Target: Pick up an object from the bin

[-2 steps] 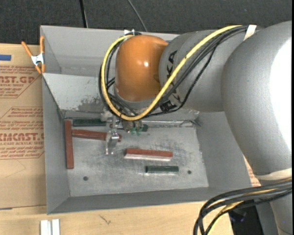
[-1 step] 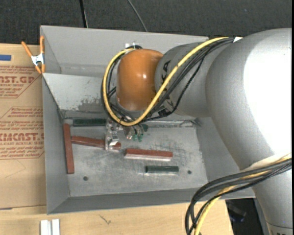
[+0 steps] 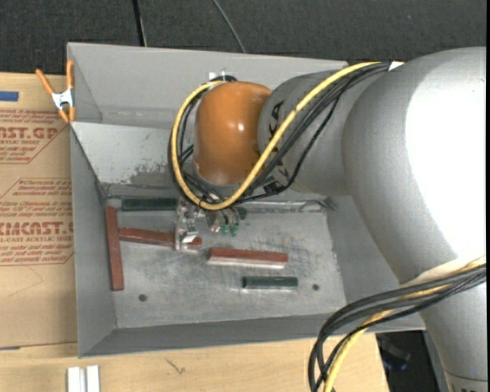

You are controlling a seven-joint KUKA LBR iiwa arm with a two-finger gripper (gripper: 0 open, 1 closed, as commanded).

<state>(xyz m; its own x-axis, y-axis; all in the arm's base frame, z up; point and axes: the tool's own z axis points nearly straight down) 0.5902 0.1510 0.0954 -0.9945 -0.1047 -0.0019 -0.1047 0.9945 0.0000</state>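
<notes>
My gripper (image 3: 186,230) hangs low over the middle of the bin floor, just under the orange cover. It is right at the right end of a reddish-brown flat stick (image 3: 145,237) that lies crosswise on the floor. A second reddish-brown stick (image 3: 247,257) lies just to the right of and below the gripper. A small green piece (image 3: 231,227) shows beside the gripper on its right.
A third reddish-brown stick (image 3: 114,250) lies lengthwise along the left wall. One dark green stick (image 3: 269,282) lies near the front, another (image 3: 147,205) along the back wall. The arm and its cables cover the bin's right side.
</notes>
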